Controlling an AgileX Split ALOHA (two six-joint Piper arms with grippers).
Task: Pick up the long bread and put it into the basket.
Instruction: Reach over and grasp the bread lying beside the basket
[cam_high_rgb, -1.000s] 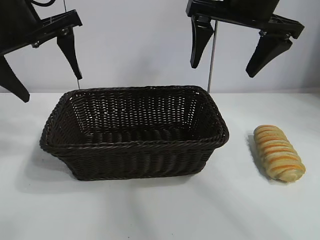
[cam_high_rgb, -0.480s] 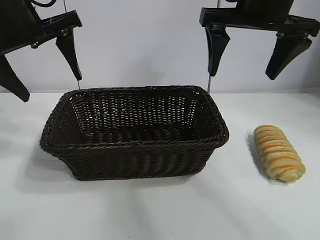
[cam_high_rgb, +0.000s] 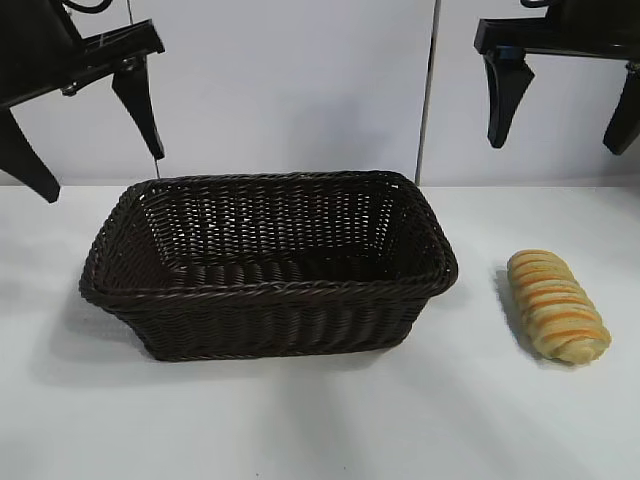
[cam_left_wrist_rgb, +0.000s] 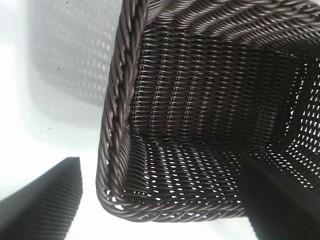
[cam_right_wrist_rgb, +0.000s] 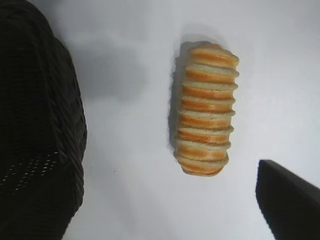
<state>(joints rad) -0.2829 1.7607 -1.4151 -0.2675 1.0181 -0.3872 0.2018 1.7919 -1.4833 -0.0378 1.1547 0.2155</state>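
The long bread (cam_high_rgb: 557, 305) lies on the white table to the right of the basket (cam_high_rgb: 270, 290), apart from it; it is golden-tan with orange-brown stripes. My right gripper (cam_high_rgb: 562, 105) is open and empty, high above the bread. In the right wrist view the bread (cam_right_wrist_rgb: 206, 110) lies below, with one fingertip (cam_right_wrist_rgb: 287, 200) beside its end and the basket (cam_right_wrist_rgb: 35, 125) at the edge. My left gripper (cam_high_rgb: 85, 150) is open and empty, high over the basket's left end. The left wrist view shows the basket's rim (cam_left_wrist_rgb: 117, 100) between its fingers.
The white table (cam_high_rgb: 320, 420) stretches in front of the basket and around the bread. A white wall with a thin vertical seam (cam_high_rgb: 428, 120) stands behind. The inside of the basket holds nothing.
My right gripper has moved to the right, from above the basket's right end to above the bread, still open. The left gripper, the basket and the bread have not moved.
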